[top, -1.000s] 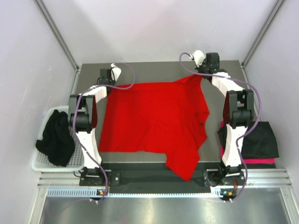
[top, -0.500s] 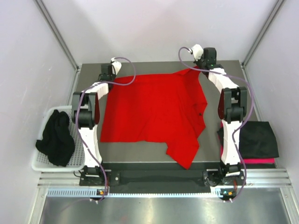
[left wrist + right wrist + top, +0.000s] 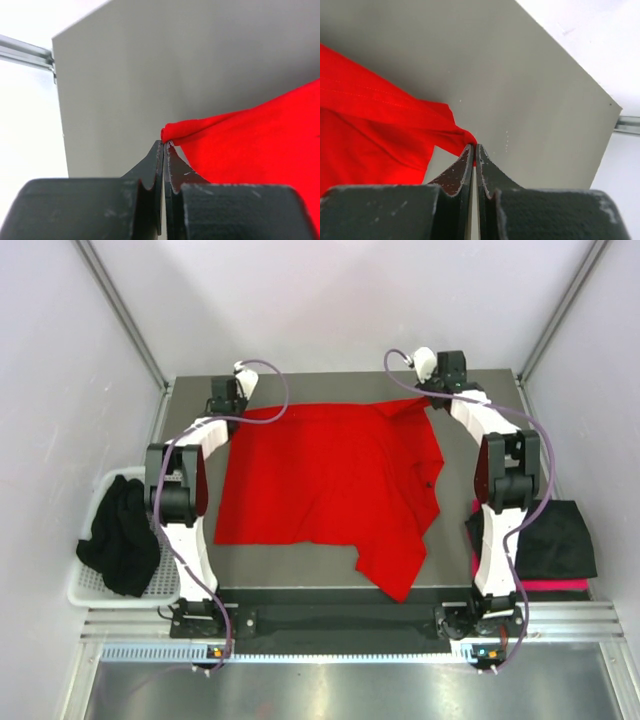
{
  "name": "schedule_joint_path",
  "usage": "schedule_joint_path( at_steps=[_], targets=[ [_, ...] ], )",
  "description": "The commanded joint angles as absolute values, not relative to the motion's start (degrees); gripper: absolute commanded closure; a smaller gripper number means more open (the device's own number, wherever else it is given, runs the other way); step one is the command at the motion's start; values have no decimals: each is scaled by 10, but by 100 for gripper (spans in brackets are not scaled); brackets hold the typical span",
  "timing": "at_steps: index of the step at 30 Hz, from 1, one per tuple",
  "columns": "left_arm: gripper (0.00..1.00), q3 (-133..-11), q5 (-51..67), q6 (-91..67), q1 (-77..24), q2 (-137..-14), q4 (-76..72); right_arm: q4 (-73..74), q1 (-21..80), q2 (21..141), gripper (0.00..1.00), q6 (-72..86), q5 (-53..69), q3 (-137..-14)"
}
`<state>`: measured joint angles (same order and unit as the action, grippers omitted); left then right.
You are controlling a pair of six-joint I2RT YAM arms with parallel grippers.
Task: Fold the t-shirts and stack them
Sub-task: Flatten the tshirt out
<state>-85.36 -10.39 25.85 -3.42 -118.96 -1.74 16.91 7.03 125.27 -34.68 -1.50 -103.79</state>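
Both arms pulled the red shirt [image 3: 330, 480] toward frame top, so it lay flatter mid-table [image 3: 330, 385]. Left gripper [image 3: 164, 146] and right gripper [image 3: 474, 148] each pinched a far corner. Spreading looked nearly done.

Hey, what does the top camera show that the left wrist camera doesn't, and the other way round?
Only the top view: the whole red t-shirt spread out, a black t-shirt in the white basket, a folded black t-shirt at right. Only the left wrist: the left pincer shut on the red t-shirt's far corner, close up. Both: red cloth on the grey table.
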Motion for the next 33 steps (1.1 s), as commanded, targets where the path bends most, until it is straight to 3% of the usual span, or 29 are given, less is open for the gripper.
schedule_joint_path(
  at_steps=[1, 7, 22, 33],
  targets=[
    [100, -845, -81, 234, -37, -1129, -46, 175, 81, 1191, 100, -329, -8, -1045],
    [100, -857, -3, 249, -39, -1127, -19, 211, 84, 1197, 100, -316, -2, -1078],
    [100, -972, -53, 221, -40, -1260, 4, 222, 93, 1259, 100, -302, 9, -1129],
    [100, -876, -78, 214, -40, -1175, -46, 211, 92, 1198, 100, -291, 4, -1061]
  ],
)
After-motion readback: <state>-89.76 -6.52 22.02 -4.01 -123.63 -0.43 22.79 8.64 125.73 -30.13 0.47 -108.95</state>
